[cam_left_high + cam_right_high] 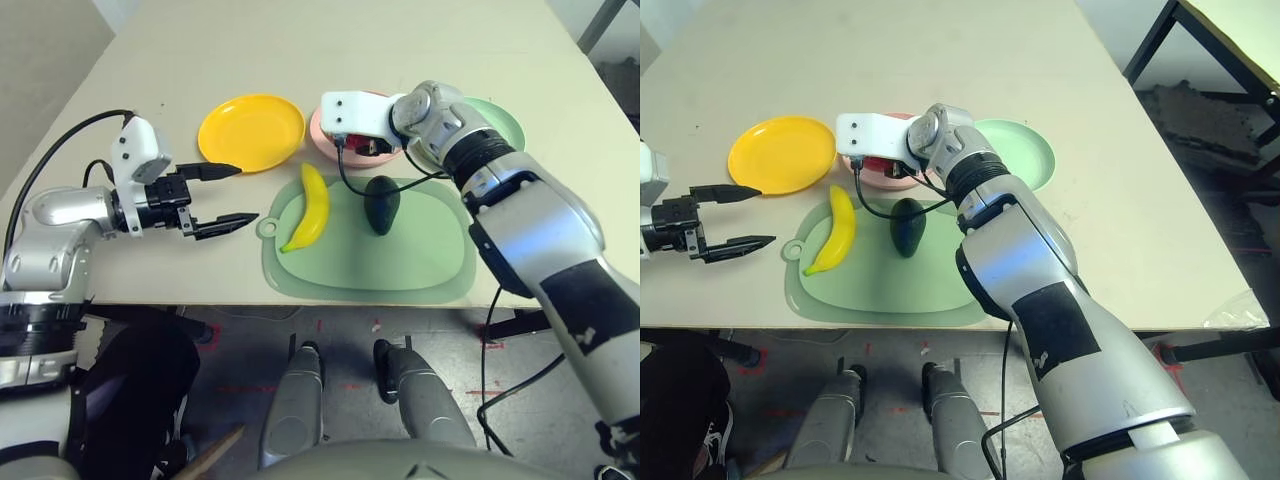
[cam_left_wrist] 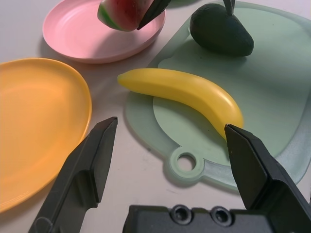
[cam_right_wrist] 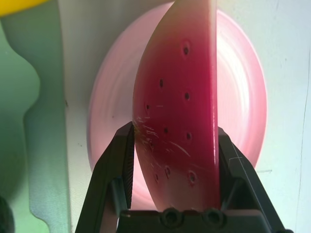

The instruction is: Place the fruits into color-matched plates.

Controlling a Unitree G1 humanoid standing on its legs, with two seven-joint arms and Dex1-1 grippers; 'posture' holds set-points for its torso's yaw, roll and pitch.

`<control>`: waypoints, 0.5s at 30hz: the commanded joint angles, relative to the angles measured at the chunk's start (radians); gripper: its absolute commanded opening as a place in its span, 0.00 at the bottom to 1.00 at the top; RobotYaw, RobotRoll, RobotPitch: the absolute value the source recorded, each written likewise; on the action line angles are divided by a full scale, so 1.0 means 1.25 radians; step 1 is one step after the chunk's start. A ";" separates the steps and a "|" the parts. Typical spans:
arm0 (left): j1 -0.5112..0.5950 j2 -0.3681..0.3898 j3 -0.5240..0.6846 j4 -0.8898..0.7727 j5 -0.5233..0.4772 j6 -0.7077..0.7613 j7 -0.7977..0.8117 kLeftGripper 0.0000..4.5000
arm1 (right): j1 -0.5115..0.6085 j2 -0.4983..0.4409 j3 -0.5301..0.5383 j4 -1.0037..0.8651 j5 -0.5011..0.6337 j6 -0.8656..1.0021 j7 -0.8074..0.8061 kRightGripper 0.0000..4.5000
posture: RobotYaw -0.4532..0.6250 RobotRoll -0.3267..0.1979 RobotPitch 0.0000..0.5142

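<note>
Hanging above pink plate (image 2: 73, 36), watermelon wedge (image 3: 177, 111) is pinched btwn R gripper's (image 3: 176, 128) two black fingers, one each side. Banana (image 1: 312, 208) lies on L part of pale green cutting mat (image 1: 430, 265), one end reaching over mat's rim; avocado (image 1: 381, 205) also on mat, to banana's R. Yellow-orange plate (image 1: 252, 134) sits on table (image 1: 350, 40), L of pink one, w/ nothing on it. Mint green plate (image 1: 1015, 152) on table R of pink one, partly behind R arm. L gripper (image 1: 236, 196) spread wide w/ nothing btwn fingers, over table near yellow-orange plate, L of mat.
</note>
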 commanded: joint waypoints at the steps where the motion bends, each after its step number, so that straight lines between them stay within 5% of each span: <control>1: 0.007 0.007 -0.004 -0.020 0.003 0.007 -0.007 1.00 | 0.001 0.009 -0.009 0.005 -0.009 0.002 -0.008 0.48 | 0.51 0.62 0.57; 4: 0.011 0.008 0.000 -0.022 0.001 0.009 -0.007 1.00 | 0.003 0.008 -0.009 0.005 -0.015 0.001 -0.012 0.48 | 0.51 0.62 0.57; 11: 0.018 0.011 0.005 -0.023 0.002 0.009 -0.005 1.00 | -0.002 0.007 -0.009 0.005 -0.020 -0.003 -0.016 0.99 | 0.51 0.62 0.57; 15: 0.006 0.009 0.000 -0.009 0.007 0.003 -0.007 1.00 | -0.014 0.003 -0.009 0.005 -0.022 -0.006 -0.018 0.99 | 0.50 0.62 0.56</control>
